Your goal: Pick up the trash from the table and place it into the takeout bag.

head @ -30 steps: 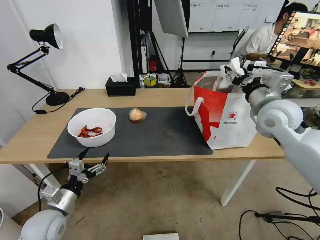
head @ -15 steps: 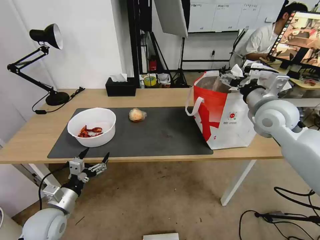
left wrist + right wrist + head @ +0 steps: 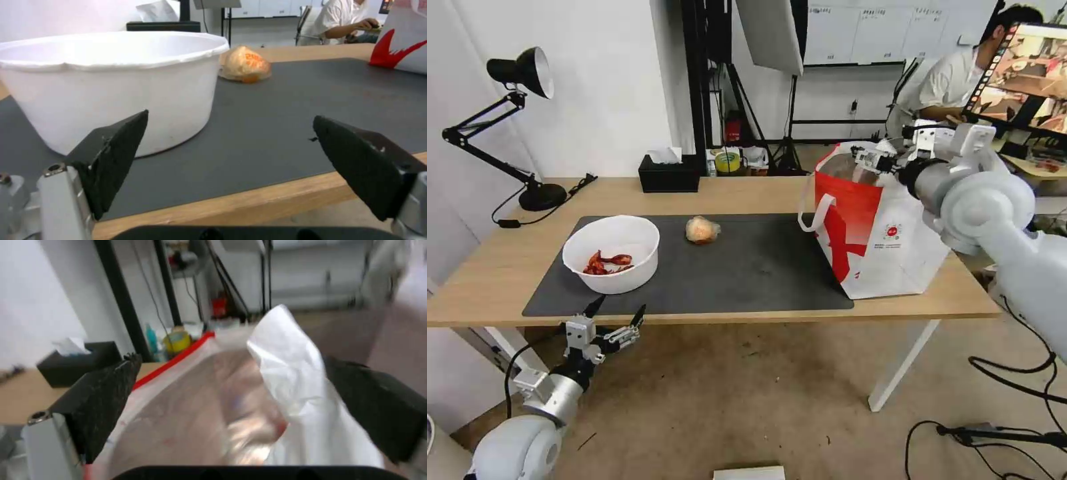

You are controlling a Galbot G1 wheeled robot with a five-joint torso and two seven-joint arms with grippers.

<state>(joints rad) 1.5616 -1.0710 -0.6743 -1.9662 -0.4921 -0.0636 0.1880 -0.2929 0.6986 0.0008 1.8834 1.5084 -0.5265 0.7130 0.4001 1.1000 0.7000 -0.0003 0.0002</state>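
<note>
Right gripper (image 3: pixel 872 159) over mouth of takeout bag (image 3: pixel 887 233), jaws spread; white crumpled sheet hanging between them, contact unclear. Left gripper (image 3: pixel 616 318) parked at front edge of table (image 3: pixel 480 280), jaws spread, empty. Wrapped orange lump (image 3: pixel 702 229) on mat (image 3: pixel 747 267), near white bowl (image 3: pixel 612 253) of red shells. Lump: light, soft, slippery film; best pinched across the middle or at gathered wrap. Bowl: thin, light, liable to tip; grip at rim.
</note>
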